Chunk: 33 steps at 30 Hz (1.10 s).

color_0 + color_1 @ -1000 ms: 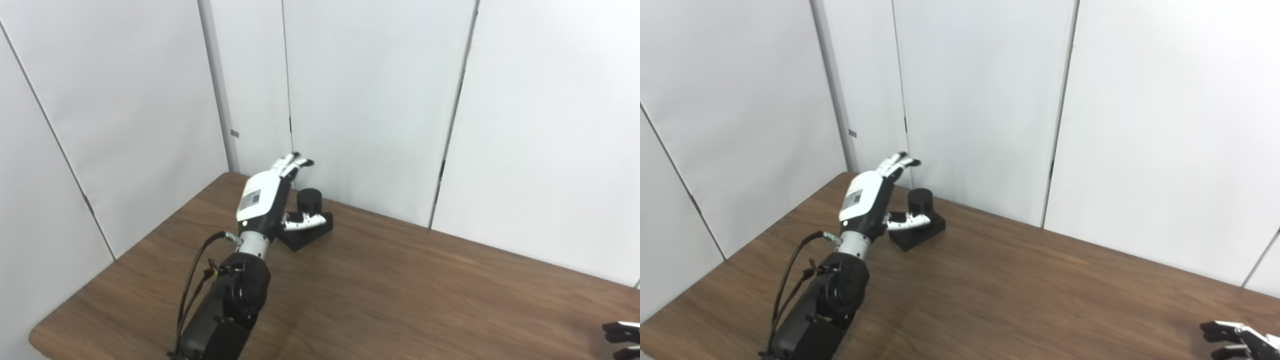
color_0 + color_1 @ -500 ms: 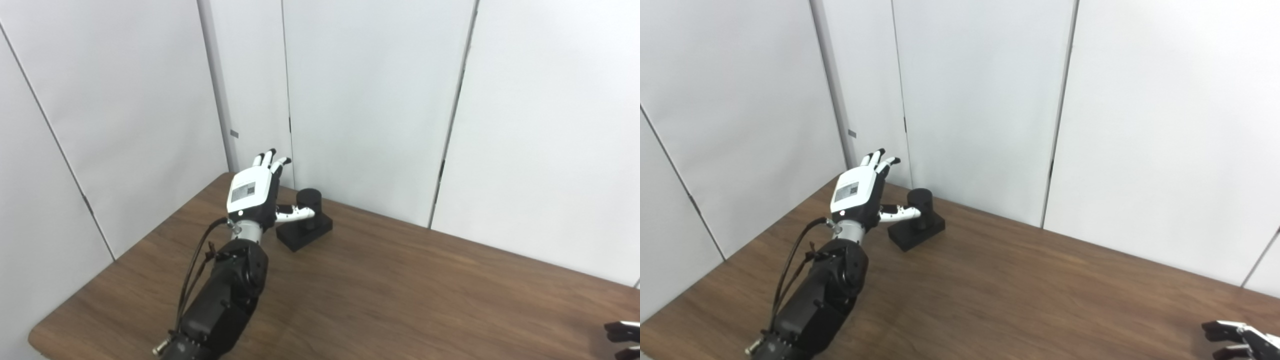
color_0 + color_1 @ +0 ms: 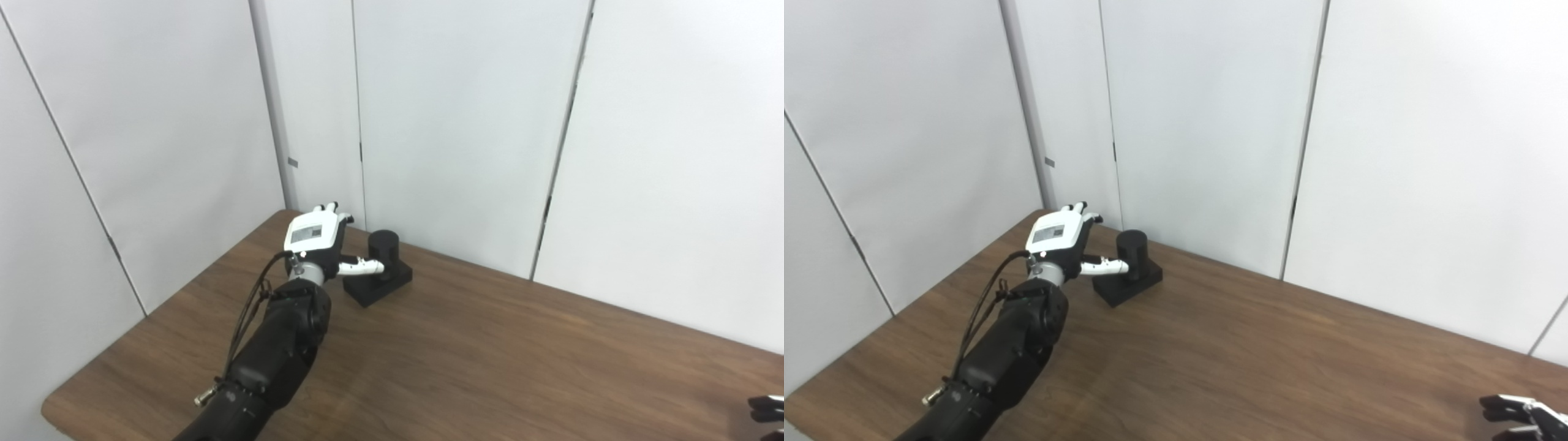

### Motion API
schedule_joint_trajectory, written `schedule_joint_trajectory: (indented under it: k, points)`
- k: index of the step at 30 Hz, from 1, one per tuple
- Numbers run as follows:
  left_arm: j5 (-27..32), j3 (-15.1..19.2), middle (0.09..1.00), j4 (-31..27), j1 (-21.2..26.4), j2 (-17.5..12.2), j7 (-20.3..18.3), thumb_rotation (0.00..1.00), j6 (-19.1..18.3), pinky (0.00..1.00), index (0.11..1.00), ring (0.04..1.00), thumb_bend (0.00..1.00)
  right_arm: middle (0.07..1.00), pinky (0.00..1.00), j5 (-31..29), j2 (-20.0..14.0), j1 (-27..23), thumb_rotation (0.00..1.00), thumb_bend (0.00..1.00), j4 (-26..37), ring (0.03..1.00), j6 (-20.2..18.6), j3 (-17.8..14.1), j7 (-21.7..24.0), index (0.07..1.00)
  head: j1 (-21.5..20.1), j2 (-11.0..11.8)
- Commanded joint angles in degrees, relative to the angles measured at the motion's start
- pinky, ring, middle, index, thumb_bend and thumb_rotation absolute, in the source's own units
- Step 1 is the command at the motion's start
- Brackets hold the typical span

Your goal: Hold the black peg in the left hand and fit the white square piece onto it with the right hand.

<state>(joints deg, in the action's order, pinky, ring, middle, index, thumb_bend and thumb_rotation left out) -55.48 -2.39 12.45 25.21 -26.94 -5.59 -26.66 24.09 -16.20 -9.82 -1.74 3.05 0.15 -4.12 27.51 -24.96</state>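
1. Near the far left corner of the brown wood-grain table (image 3: 490,361) stands the black peg (image 3: 383,245), a short upright black cylinder on a flat black square base (image 3: 378,288) that rests on the tabletop.
2. Reaching in from the lower left, the black left arm (image 3: 275,349) stretches across the table toward that corner, with a black cable looped along its wrist.
3. At its end is the left hand (image 3: 313,239), white-backed with a small printed label, its back turned up toward the cameras.
4. Its fingers (image 3: 1077,209) point away toward the wall, spread and not wrapped around anything; the hand holds nothing.
5. Its white thumb (image 3: 362,267) sticks out sideways to the right, above the base, its tip just beside or against the lower part of the cylinder; whether it truly touches cannot be told from these views.
6. The palm sits just left of the peg, and the rest of the hand stands apart from it.
7. At the bottom right corner, only the dark fingertips of the right hand (image 3: 1519,413) show at the table's edge, well apart from the peg; whether that hand is open or closed cannot be told.
8. Behind the table stand plain white wall panels (image 3: 465,122) with thin vertical seams.
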Motion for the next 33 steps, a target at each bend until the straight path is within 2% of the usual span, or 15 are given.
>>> schedule_joint_trajectory:
  k: [1,7,11,15,18,24,29,33]
  points:
    - [-0.7,0.0,1.000,0.1,3.6,-1.4,1.8,0.72,-0.2,0.89,0.857,1.000,1.00,0.612,0.30,-0.2,-0.4,-1.6,0.15,0.69,2.4,0.508,1.6,-0.5,-1.0,0.618,-0.2,-0.1]
    - [-0.3,-1.8,1.000,3.6,4.4,-1.7,0.6,0.72,-0.2,0.90,0.857,1.000,1.00,0.613,0.31,-0.3,-0.4,-1.5,0.15,0.68,2.7,0.513,1.9,-0.5,-1.0,0.616,-0.5,-0.4]
    - [0.1,-2.8,1.000,5.5,4.7,-1.5,1.2,0.72,-0.2,0.90,0.852,1.000,1.00,0.608,0.30,-0.2,-0.5,-1.4,0.16,0.68,2.9,0.507,1.7,-0.5,-0.9,0.613,-0.6,-0.6]
    - [0.4,-3.4,1.000,6.8,4.9,-1.2,1.2,0.71,-0.2,0.91,0.849,1.000,1.00,0.618,0.30,0.0,-0.4,-1.2,0.16,0.68,3.7,0.521,0.4,-0.6,-0.6,0.619,-0.7,-0.7]
    - [0.2,-4.4,1.000,8.5,5.0,-1.2,1.4,0.70,-0.2,0.91,0.841,1.000,1.00,0.618,0.32,-0.3,-0.5,-1.1,0.14,0.67,3.4,0.516,1.6,-0.6,-0.8,0.617,-0.7,-0.9]
    - [-0.3,-6.4,1.000,11.9,5.7,-1.0,-0.3,0.68,-0.2,0.98,0.855,1.000,1.00,0.630,0.33,0.1,-0.6,-0.8,0.13,0.66,4.3,0.534,0.5,-0.5,-0.3,0.627,-0.9,-1.4]
    - [0.2,-7.8,1.000,13.7,5.9,-1.0,0.9,0.64,-0.2,0.97,0.826,1.000,1.00,0.629,0.34,-0.2,-0.6,-0.8,0.11,0.67,4.0,0.530,1.4,-0.7,-0.6,0.626,-1.1,-1.5]
    - [0.7,-8.5,1.000,14.7,5.9,-1.2,1.7,0.61,-0.1,0.98,0.816,1.000,1.00,0.628,0.34,0.1,-0.5,-0.7,0.11,0.67,4.5,0.526,0.7,-0.7,-0.6,0.625,-1.3,-1.7]
